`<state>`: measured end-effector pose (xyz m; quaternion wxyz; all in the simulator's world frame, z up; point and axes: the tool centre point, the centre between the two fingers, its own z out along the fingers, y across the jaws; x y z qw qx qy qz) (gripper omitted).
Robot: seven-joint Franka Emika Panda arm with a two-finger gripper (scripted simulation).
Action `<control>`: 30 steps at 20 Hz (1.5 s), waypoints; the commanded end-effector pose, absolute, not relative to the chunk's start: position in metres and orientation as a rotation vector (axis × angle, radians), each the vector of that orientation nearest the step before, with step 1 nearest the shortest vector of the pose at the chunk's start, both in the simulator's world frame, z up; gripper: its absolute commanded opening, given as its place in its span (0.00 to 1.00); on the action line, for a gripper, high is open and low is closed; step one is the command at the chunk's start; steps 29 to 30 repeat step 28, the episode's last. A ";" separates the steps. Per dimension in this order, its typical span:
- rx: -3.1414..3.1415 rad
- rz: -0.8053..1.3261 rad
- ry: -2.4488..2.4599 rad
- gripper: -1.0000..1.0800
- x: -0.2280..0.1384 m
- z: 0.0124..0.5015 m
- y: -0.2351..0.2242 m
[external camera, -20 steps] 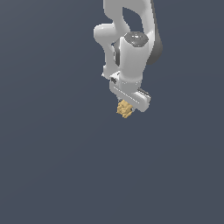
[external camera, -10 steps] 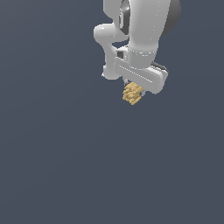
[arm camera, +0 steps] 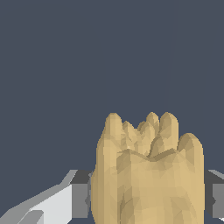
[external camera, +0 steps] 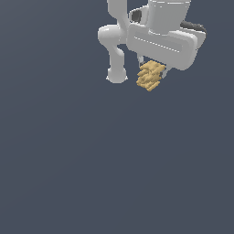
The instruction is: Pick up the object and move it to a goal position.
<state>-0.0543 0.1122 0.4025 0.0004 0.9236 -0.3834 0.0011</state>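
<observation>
flat slate-grey ground fills both views, matte and unbroken, with no seam or edge to tell floor from wall. the arm is smooth glossy white, built of rounded tubes and a bulbous elbow, ending in a boxy hand with softened corners and a dark band at its far side. the gripper hangs under that box near the top of the exterior view, toward the exterior view's right, and the object sits in it, hanging just below the hand with grey ground on every side of it. the object is tan-yellow and dull, lumpy, made of short stacked ridges like a bundle of stubby digits. in the exterior view it is small beside the white hand, and the fingers are mostly hidden behind it, only thin grey slivers showing at its sides. the wrist view brings the object up close: faceted, low-polygon surfaces, five or so rounded knuckle-like tips along its upper edge, creases running down between them. that view also shows what the exterior one does not: grey fingers pressed against both flanks of the object, closed on it, with a white angular part of the hand beside one of them.
</observation>
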 end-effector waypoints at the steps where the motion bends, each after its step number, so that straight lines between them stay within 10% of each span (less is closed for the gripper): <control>1: 2.900 0.002 -1.204 0.00 -0.053 0.426 0.117; 30: 2.902 0.001 -1.203 0.00 -0.040 0.522 0.139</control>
